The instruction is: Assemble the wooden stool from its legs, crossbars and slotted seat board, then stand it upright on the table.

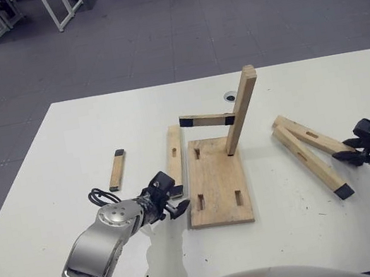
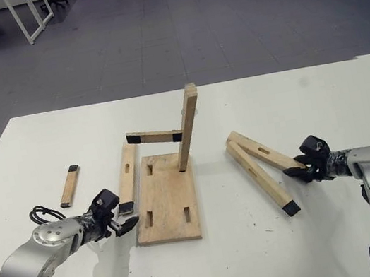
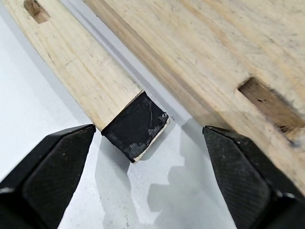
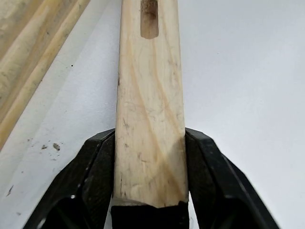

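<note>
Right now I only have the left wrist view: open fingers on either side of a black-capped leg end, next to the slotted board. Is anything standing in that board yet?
Observer: Yes, one leg stands at the far right corner of the seat board, with a crossbar sticking out of it toward the left.
Operator: And the right arm?
Observer: The right fingers are shut on the end of a lying leg, which makes a V with another leg.

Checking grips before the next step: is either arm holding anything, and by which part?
Right gripper clamps a stool leg at its black-tipped end. Left gripper, jaws open, holds nothing.
</note>
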{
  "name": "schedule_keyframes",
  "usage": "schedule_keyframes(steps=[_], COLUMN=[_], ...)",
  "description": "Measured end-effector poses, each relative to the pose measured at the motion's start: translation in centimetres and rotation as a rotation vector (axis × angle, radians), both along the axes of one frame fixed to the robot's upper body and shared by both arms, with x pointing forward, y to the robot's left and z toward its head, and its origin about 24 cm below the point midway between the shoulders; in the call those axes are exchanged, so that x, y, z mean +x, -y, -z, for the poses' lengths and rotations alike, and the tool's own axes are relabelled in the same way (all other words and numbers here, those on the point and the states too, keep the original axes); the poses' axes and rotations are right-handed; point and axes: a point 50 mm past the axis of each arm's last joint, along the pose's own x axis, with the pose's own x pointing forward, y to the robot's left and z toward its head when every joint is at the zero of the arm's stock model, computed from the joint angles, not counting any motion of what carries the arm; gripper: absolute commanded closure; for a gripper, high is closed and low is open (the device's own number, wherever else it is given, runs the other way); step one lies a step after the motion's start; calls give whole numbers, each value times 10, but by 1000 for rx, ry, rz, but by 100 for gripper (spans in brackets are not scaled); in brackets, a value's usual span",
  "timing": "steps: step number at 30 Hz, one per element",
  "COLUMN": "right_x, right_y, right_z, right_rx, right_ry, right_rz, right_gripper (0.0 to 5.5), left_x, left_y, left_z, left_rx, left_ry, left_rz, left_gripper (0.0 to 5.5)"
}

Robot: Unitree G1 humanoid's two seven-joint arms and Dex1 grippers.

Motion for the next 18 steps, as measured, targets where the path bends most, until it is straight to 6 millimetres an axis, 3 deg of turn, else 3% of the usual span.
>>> schedule_keyframes(steps=[4, 7, 9, 11, 15, 18], right_x=[6, 25, 32, 29, 2, -20], right_y=[15, 12, -14, -41, -97, -127], right_z=[-3, -45, -76, -91, -119, -145], right_rx=[-47, 33, 187, 363, 805, 1051], right_ry=[135, 386, 517, 548, 437, 330], right_rz=[238, 364, 325, 263, 39, -178], right_gripper=[347, 347, 347, 347, 347, 347], left_x=[1, 5, 7, 10, 19, 29], left_y=[-2, -8, -10, -11, -11, -3], left_z=[-2, -11, -23, -41, -89, -110], left_rx=[-15, -65, -170, -297, -645, -899], left_ry=[-1, 12, 11, 17, 34, -14], left_rz=[-19, -60, -69, -45, 107, 222], left_gripper=[132, 132, 132, 132, 132, 132])
